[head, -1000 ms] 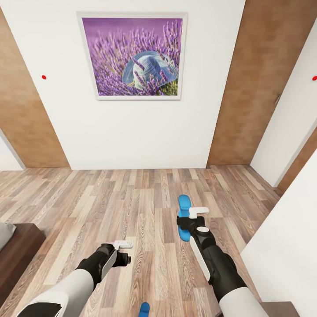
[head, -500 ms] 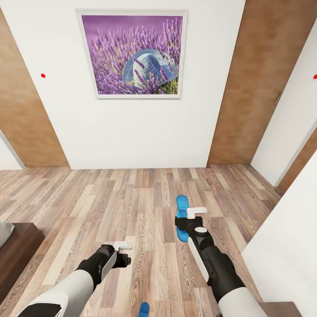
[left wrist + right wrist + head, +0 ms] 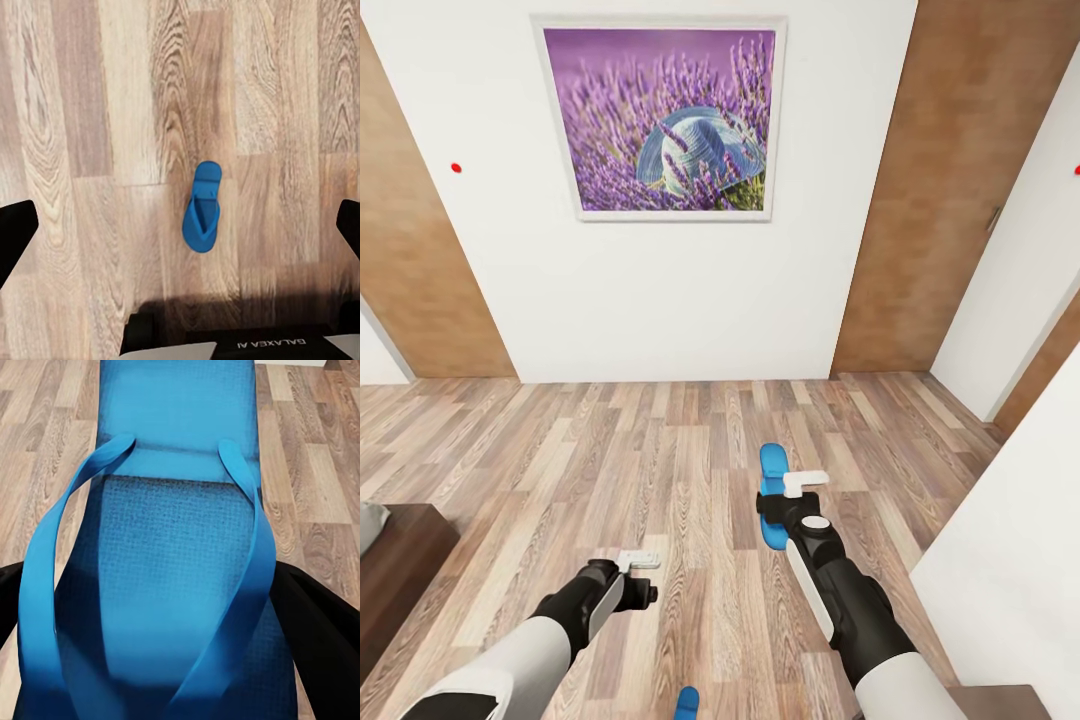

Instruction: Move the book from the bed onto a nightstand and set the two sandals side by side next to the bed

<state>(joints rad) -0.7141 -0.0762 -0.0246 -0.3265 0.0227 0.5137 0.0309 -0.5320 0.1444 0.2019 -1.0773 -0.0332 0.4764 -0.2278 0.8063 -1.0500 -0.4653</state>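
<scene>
Wood-plank floor (image 3: 660,450) stretches to the white wall; my right gripper (image 3: 792,497) clamps one bright blue flat sandal (image 3: 772,470), my left gripper (image 3: 638,565) hangs spread and empty above its twin (image 3: 202,217). I'd set it down level, parallel alongside

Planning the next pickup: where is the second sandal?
The loose sandal lies flat on the wood floor below the left end effector, at the head view's bottom edge.
</scene>
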